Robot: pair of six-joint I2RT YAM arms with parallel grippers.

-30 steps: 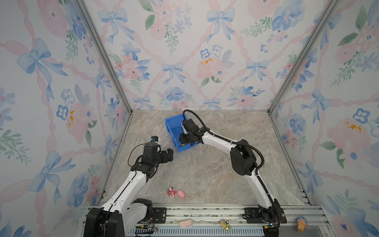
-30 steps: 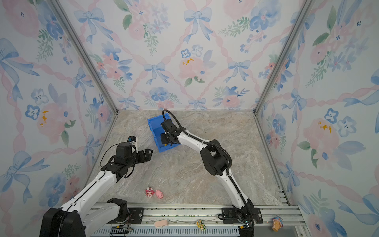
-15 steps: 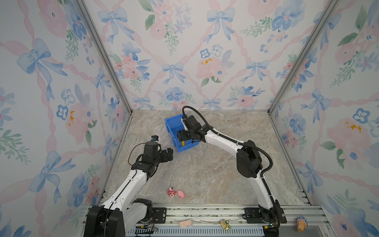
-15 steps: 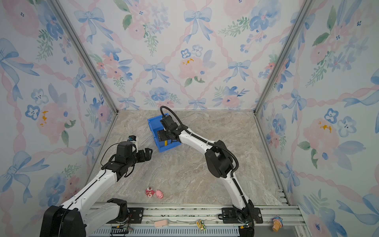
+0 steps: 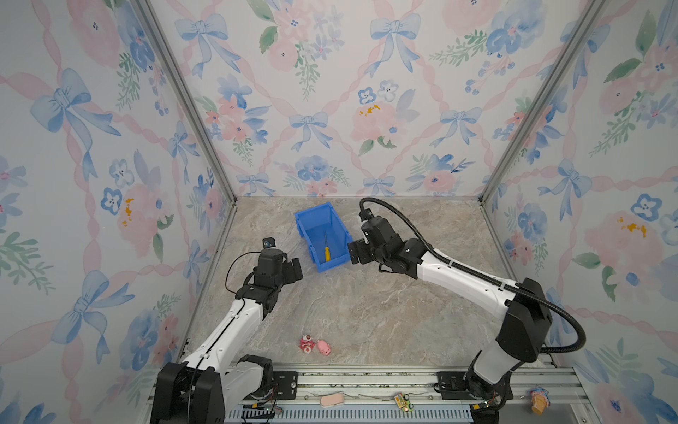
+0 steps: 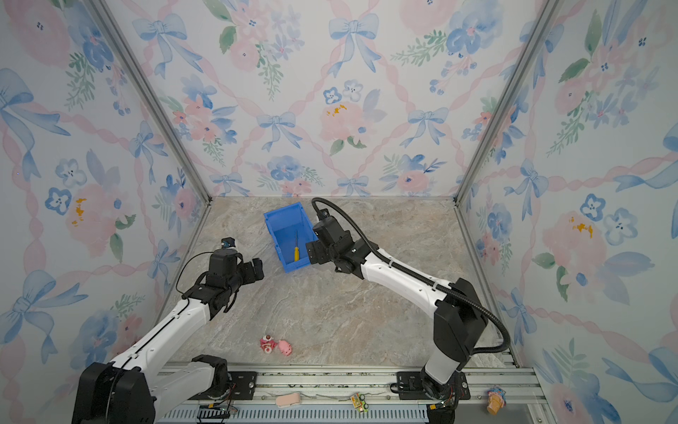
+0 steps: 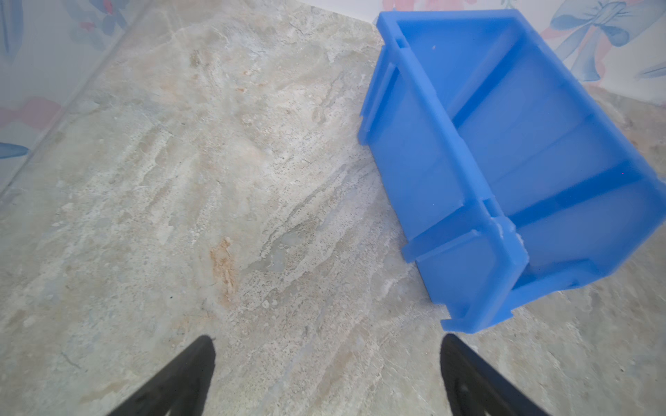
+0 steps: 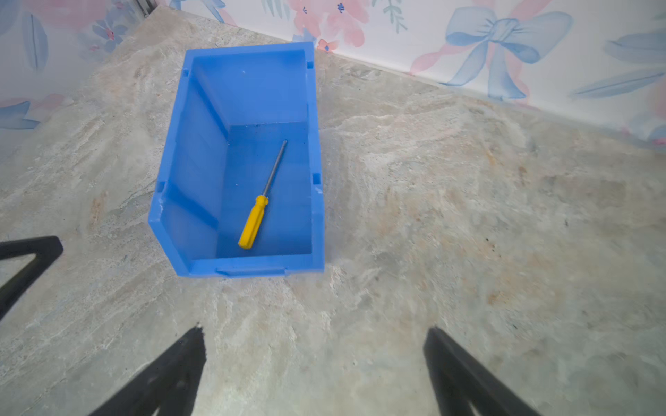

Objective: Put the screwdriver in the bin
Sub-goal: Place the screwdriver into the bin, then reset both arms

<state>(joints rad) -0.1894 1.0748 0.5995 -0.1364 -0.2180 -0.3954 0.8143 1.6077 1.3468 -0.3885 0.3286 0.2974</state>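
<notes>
Yellow-handled grey-shafted screwdriver (image 8: 256, 218) lies inside your bright blue plastic bin (image 8: 248, 269); your right gripper (image 8: 316, 331) and left gripper (image 7: 327, 338) both gape wide, holding nothing.

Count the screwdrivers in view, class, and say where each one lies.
1. The screwdriver lies flat on the floor of the bin, yellow handle toward its low front. The bin's inside shows fully, so none seems hidden.

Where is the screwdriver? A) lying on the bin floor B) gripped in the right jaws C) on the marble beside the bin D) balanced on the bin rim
A: the screwdriver lies flat on the floor of the blue bin, while the right gripper has its jaws apart and empty, clear of the bin.
</notes>
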